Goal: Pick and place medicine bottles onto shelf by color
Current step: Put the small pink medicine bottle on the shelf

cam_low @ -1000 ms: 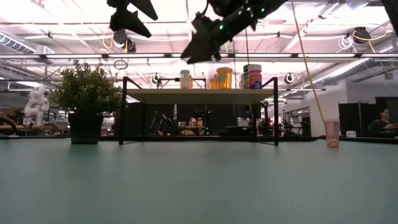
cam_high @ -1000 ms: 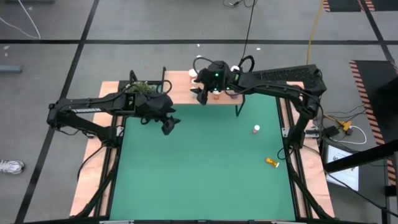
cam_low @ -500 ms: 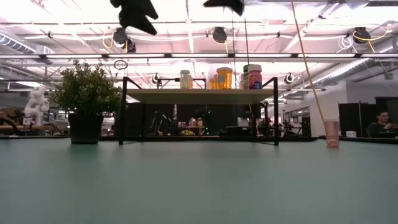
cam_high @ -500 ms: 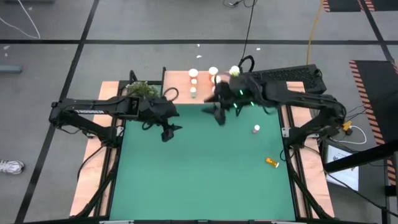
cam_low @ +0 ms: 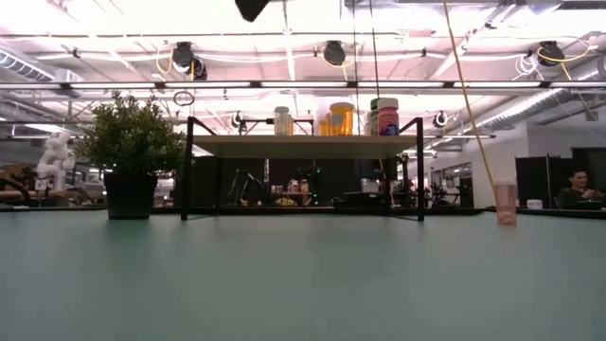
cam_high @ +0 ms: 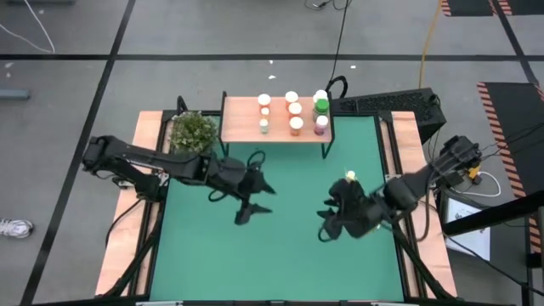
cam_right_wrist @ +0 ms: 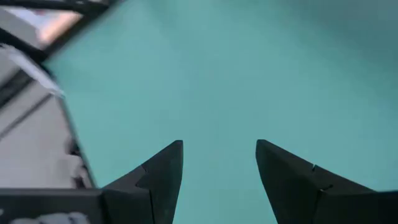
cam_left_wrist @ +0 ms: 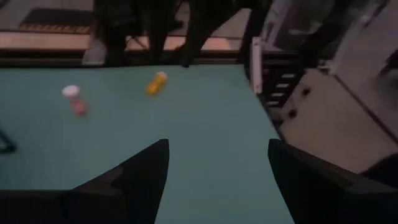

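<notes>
The shelf [cam_high: 276, 119] stands at the far edge of the green mat, on thin black legs [cam_low: 419, 170]. Several medicine bottles [cam_high: 295, 109] stand on it in rows, one with a green cap [cam_high: 321, 106]. A pink bottle with a white cap [cam_high: 349, 177] stands upright on the mat, right of centre [cam_left_wrist: 73, 99] [cam_low: 506, 203]. An orange bottle [cam_left_wrist: 156, 82] lies on its side farther toward the right edge. My left gripper [cam_high: 252, 202] is open above the mat's middle. My right gripper [cam_high: 330, 224] is open above the mat, just near of the pink bottle.
A bushy potted plant [cam_high: 194, 130] stands left of the shelf [cam_low: 133, 156]. Bare green mat [cam_high: 255, 263] spreads over the near half of the table. Beyond the right edge sit a black frame [cam_left_wrist: 255, 62] and a keyboard [cam_high: 382, 104].
My right gripper has drawn back from the shelf and swung down toward the table's near right, past the pink bottle. My left gripper has moved from beside the plant toward the middle of the mat, nearer and to the right.
</notes>
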